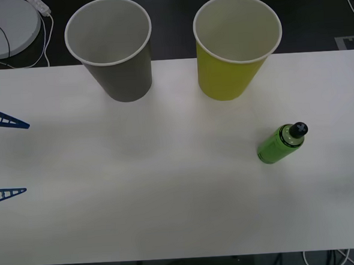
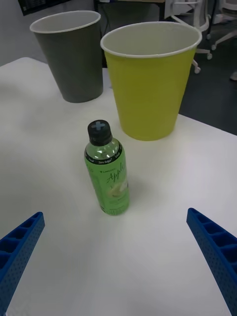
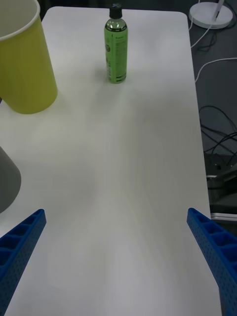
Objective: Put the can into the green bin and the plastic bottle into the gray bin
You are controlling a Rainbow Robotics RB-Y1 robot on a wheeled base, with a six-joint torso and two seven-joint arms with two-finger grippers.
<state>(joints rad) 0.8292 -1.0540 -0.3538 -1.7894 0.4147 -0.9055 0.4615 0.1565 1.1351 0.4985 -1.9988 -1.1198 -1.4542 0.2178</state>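
The apple drink bottle [image 1: 281,144] is standing on the white table [image 1: 169,199], at five o'clock from the green bin [image 1: 233,75], unbinned. Both bins, gray bin [image 1: 115,58] included, are looking empty. Left gripper [image 1: 1,152] and right gripper [image 2: 118,256] are gaping wide, holding nothing.

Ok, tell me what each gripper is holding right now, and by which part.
Nothing is held. The left gripper and right gripper are both open; the small clear plastic bottle of green liquid stands untouched on the white table.
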